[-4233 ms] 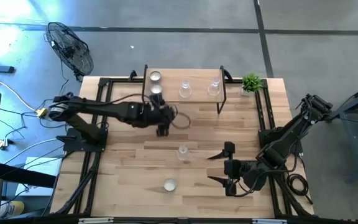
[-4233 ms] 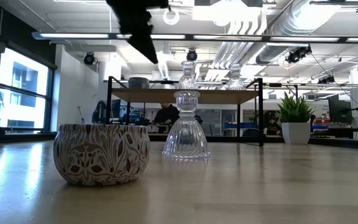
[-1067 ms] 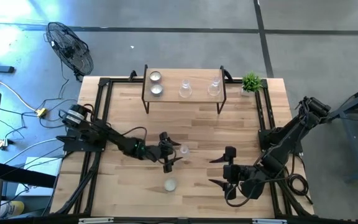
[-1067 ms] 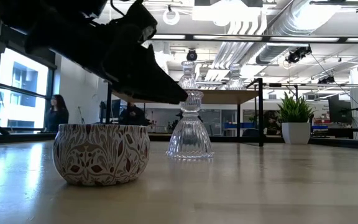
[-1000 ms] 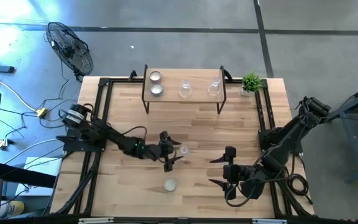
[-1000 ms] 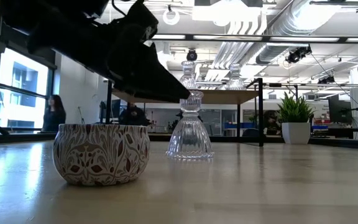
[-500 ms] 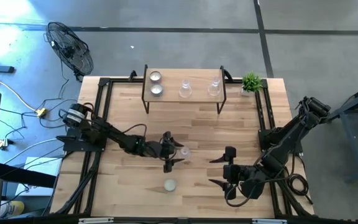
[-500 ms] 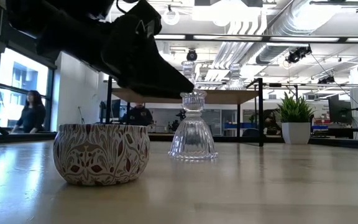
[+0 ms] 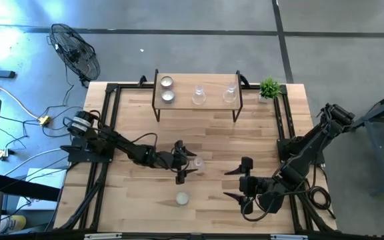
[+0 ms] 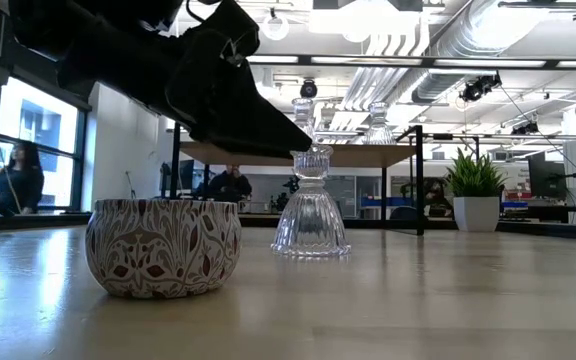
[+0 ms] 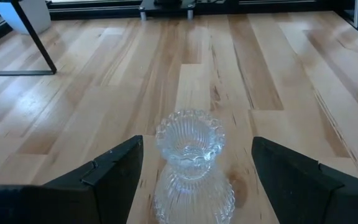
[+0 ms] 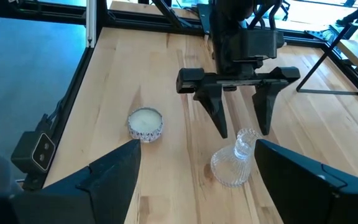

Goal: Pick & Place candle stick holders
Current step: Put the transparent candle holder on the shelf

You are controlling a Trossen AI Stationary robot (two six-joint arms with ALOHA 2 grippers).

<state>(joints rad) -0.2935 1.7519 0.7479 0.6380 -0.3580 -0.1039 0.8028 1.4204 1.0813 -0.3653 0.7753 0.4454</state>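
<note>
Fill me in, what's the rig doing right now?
The left gripper is open, its fingers on either side of the top of a clear glass holder standing mid-table, not yet closed on it. A tealight cup sits nearer the front edge. The shelf at the back carries two tealight cups and two glass holders. The right gripper waits open at the front right.

Overhead, table-level, two wrist views; shared glass holder.

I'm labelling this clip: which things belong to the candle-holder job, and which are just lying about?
Job:
clear glass stemmed holder between the open left gripper fingers
patterned round tealight cup
two tealight cups and two glass holders on the black-framed shelf

Lying about:
small green plant
black floor fan
</note>
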